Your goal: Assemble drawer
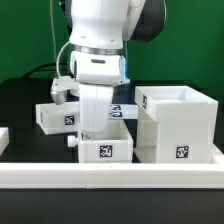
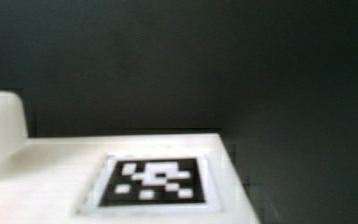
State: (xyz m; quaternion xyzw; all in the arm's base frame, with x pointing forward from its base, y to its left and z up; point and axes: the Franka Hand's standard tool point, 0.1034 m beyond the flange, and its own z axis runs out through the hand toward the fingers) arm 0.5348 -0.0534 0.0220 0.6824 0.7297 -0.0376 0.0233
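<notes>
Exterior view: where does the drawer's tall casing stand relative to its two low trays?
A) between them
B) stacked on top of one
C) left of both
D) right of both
D: the tall casing stands on the table at the exterior view's right, the nearer tray sits just to its left, and the farther tray lies further left again.

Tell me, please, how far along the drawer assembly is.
Done: nothing is joined yet. The casing stands apart, with both trays outside it. In hand: the claw is down at the front tray, though whether it grips is hidden. Left: the front tray and the back tray must both go into the casing.
</notes>
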